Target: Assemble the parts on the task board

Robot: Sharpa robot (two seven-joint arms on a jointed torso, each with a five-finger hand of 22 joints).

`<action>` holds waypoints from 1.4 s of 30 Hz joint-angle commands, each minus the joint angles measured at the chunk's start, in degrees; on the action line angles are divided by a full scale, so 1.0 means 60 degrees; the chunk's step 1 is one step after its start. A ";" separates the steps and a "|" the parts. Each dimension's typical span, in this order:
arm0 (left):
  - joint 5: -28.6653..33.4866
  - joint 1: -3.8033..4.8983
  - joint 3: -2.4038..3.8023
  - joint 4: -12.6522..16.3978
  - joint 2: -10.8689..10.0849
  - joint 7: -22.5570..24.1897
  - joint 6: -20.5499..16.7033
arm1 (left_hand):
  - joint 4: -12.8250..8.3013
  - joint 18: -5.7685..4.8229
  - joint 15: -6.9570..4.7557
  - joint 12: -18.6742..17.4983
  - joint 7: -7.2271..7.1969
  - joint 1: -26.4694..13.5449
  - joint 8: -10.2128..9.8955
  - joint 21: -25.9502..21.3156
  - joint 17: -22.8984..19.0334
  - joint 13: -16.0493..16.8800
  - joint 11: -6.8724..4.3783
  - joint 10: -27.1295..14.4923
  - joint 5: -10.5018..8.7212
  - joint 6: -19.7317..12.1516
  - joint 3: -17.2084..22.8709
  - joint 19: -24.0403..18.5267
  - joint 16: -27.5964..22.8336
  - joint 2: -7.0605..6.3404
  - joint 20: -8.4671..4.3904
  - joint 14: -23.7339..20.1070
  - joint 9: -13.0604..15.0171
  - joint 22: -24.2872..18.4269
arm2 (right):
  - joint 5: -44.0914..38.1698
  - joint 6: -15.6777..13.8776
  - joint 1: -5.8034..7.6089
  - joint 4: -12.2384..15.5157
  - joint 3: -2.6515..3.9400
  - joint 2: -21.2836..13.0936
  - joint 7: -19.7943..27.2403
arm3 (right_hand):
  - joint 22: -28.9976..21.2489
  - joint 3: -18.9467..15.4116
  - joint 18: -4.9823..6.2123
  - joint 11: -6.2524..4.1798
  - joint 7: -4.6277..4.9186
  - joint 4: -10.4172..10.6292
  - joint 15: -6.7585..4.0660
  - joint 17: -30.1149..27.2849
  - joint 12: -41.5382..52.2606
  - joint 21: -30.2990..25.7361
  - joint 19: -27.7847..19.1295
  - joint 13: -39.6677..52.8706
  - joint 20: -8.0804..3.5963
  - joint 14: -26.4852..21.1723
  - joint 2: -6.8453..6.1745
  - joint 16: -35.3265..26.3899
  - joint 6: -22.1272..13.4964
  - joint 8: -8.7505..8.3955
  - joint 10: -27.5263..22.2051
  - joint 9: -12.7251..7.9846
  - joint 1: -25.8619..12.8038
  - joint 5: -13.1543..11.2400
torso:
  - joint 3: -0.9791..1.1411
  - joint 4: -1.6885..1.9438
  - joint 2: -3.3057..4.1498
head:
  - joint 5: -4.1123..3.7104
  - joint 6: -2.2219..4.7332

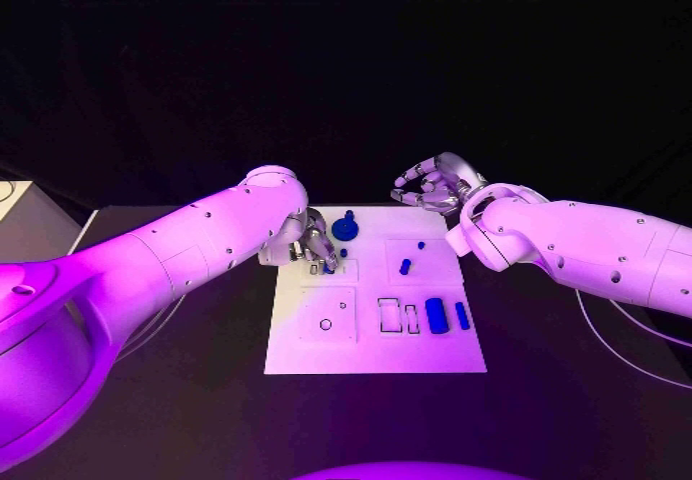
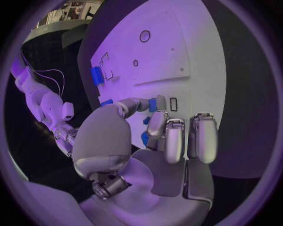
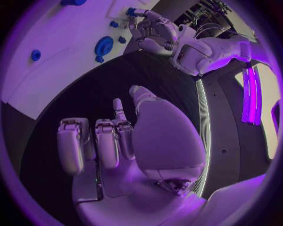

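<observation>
1. Landmark: the task board [image 1: 372,345], a white plate lying flat on the black table [image 1: 562,360], centred in front of the robot.
2. Near half of the board, right part: a large blue block [image 1: 436,315] lies flat, with a slimmer blue bar [image 1: 463,316] just beside it toward the board's right edge. Two outlined rectangular slots [image 1: 391,315] sit just left of the block. A small ring mark [image 1: 326,324] sits in the near-left part of the board.
3. Middle of the board: a small blue peg [image 1: 405,266], and a smaller blue dot-like piece [image 1: 421,244] a little beyond it. Whether they stand in holes or only lie on the surface cannot be told.
4. Far edge of the board, left of centre: a round blue disc part [image 1: 346,228] with a stub on top, standing on the board.
5. Left hand [image 1: 310,247]: over the board's far-left area, just beside the disc part. Fingers curled in, with a small blue part [image 2: 158,103] pinched between thumb and a fingertip; seen clearly from the left wrist, and from the right wrist as a blue tip at the fingers [image 3: 131,11]. More blue shows behind the curled fingers; what it is cannot be told.
6. Right hand [image 1: 433,185]: beyond the board's far-right corner, over bare table, well clear of every part. Fingers loosely curved and apart, nothing in them; the right wrist view shows the palm [image 3: 127,136] with only dark table behind it.
</observation>
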 commanded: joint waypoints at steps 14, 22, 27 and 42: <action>0.0231 -0.0097 -0.0050 -0.0001 0.0116 -0.0014 -0.0255 | -0.1173 -0.0147 -0.0017 0.0107 -0.0338 -0.0382 0.0031 0.0010 0.2515 0.0087 -0.0066 0.0183 -0.0317 0.0322 0.0576 0.0085 0.0042 0.0362 0.0009 0.0958 0.0337 0.0751 | -0.0167 0.0091 -0.0003 0.0048 0.0003 0.0000 0.0098 | 0.2043 0.0070 0.0042 0.0047 -0.0001 0.0011 0.0031 0.1929 0.0008 -0.0044 0.0699 0.2433 0.0039 0.0859 -0.0022 -0.0028 -0.0082 -0.0054 0.0932 0.0017 -0.0076 0.0001 | -0.0001 0.0009 -0.0005 | -0.0035 -0.0005; 0.0238 -0.0099 -0.0053 0.0005 0.0118 -0.0013 -0.0356 | -0.1092 -0.0155 -0.0036 0.0134 -0.0367 -0.0415 0.0028 0.0018 0.2515 0.0130 -0.0089 0.0212 -0.0363 0.0346 0.0391 0.0112 0.0042 0.0372 -0.0004 0.0958 0.0378 0.0782 | -0.0188 0.0085 -0.0003 0.0055 0.0003 -0.0007 0.0102 | 0.2043 0.0070 0.0042 0.0047 -0.0001 0.0011 0.0031 0.1929 0.0008 -0.0044 0.0699 0.2433 0.0039 0.0859 -0.0022 -0.0028 -0.0082 -0.0054 0.0932 0.0017 -0.0076 0.0001 | -0.0004 0.0007 -0.0002 | -0.0044 -0.0011; 0.0239 -0.0100 -0.0053 -0.0006 0.0110 -0.0012 -0.0415 | -0.0919 -0.0154 -0.0061 0.0122 -0.0404 -0.0501 -0.0012 0.0004 0.2515 0.0125 -0.0116 0.0210 -0.0531 0.0351 -0.0018 0.0114 0.0042 0.0327 -0.0027 0.0958 0.0431 0.0773 | -0.0192 0.0079 -0.0003 0.0057 0.0003 -0.0014 0.0105 | 0.2043 0.0070 0.0042 0.0047 -0.0001 0.0011 0.0031 0.1929 0.0008 -0.0044 0.0699 0.2433 0.0039 0.0859 -0.0022 -0.0028 -0.0082 -0.0054 0.0932 0.0017 -0.0076 0.0001 | -0.0005 0.0010 -0.0006 | -0.0051 -0.0010; 0.0211 -0.0103 -0.0054 0.0053 0.0016 0.0002 -0.0556 | 0.0031 -0.0152 -0.0094 0.0097 -0.0455 -0.0621 -0.0361 -0.0044 0.2515 0.0125 -0.0147 0.0156 -0.2784 0.0547 -0.1440 0.0123 0.0042 0.0035 -0.0068 0.0958 0.0405 0.0753 | -0.0201 0.0064 -0.0004 0.0049 0.0003 -0.0047 0.0117 | 0.2005 0.0118 0.0057 0.0049 0.0003 -0.0009 0.0031 0.1882 -0.0036 -0.0107 0.0675 0.2401 0.0039 0.0848 -0.0055 -0.0046 -0.0106 -0.0066 0.0900 0.0032 -0.0063 0.0079 | -0.0008 0.0001 -0.0012 | -0.0073 0.0011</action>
